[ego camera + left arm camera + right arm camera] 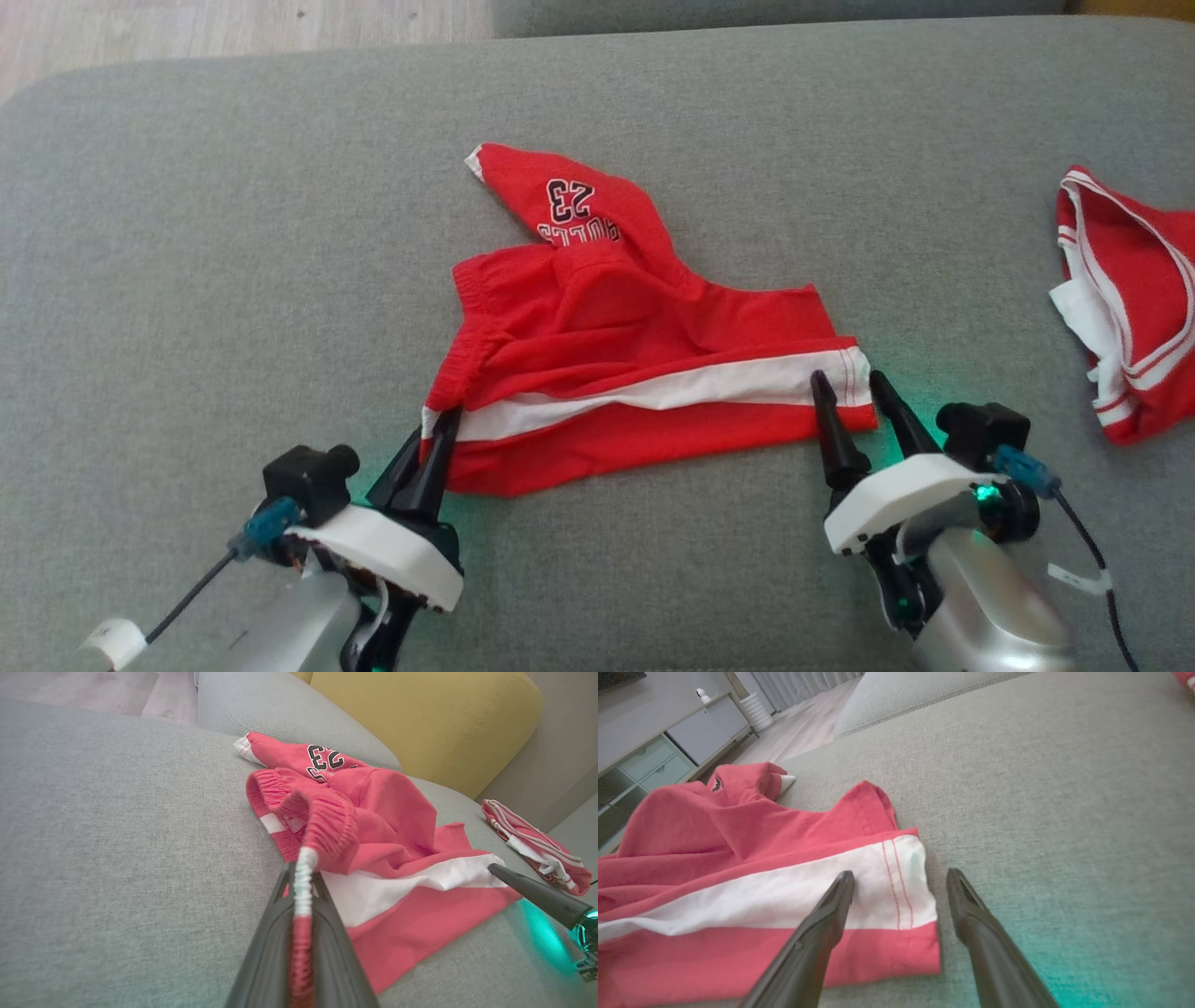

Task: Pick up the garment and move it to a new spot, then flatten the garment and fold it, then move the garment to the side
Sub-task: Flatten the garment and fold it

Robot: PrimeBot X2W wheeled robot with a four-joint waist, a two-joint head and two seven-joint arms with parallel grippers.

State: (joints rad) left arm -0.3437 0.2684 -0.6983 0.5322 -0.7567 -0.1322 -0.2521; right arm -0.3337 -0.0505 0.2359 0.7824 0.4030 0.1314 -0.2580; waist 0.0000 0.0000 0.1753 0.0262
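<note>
Shorts point(635, 373): red with a white side stripe, lying crumpled near the middle of the grey sofa seat point(233, 280); the far leg is folding back over the rest, showing the number 23 upside down in the head view.
Waistband point(327, 826): pointing toward the robot's left and bunching up, with its near corner being pinched.
Left gripper point(446, 420): clamping tight on the elastic waistband where the white stripe meets it; in the left wrist view the cloth is running between the two fingers.
Right gripper point(848, 378): standing wide apart at the leg hem and gripping nothing; one finger is sitting over the white stripe just inside the stitched hem, the other over the bare seat just beside the hem's edge. Whether the tips are touching the cloth, I cannot tell.
Green light point(1031, 952): glowing on the seat beside both grippers.
Second garment point(1130, 299): red with white trim, lying in a heap at the robot's right, well apart from the shorts.
Yellow cushion point(420, 718): standing behind the seat.
Cabinet point(668, 742): pale, with drawers, standing beyond the sofa.
</note>
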